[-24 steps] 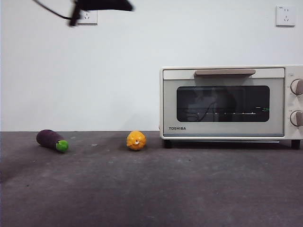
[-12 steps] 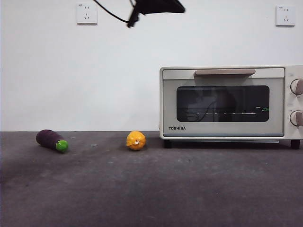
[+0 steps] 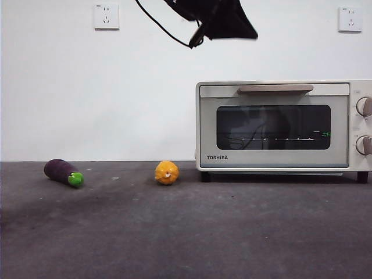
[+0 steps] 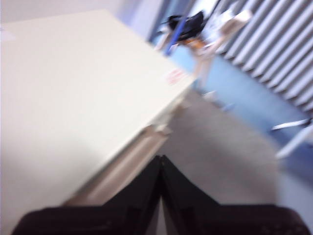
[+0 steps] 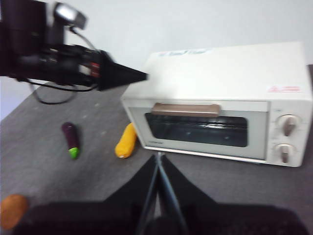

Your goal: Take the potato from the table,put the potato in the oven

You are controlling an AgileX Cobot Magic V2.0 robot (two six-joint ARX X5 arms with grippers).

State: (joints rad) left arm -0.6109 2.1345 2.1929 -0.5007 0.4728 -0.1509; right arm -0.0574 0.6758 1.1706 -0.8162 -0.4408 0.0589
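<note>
Grey and rough, the desk point(image 3: 186, 232) runs back to a white wall with two sockets. On its right side stands the oven point(image 3: 285, 127), cream-white, its dark glass door shut under the beige handle point(image 3: 275, 89), with two knobs point(image 3: 364, 107) at the far right edge. Just beside the oven's left foot lies a yellow-orange fruit point(image 3: 167, 172), rounded from the front and elongated in the right wrist view point(image 5: 125, 141). Further left, well apart from it, lies a purple eggplant point(image 3: 63, 172) with its green tip toward the camera.

The potato point(image 5: 13, 211) shows only in the right wrist view, an orange-brown lump at the frame's edge, resting on the desk well apart from the eggplant point(image 5: 71, 138) and from the oven point(image 5: 220, 105); it is out of the front view.

The left gripper point(image 4: 160, 161) hangs a little above the oven's top, near the front corner on the fruit's side, with its fingers pressed together and nothing between them. In the front view it is the big dark shape point(image 3: 216, 18) at the top edge, a cable trailing from it. The right gripper point(image 5: 158, 159) sits well back from the oven door, above the desk, its fingers also closed to a point and empty.
</note>
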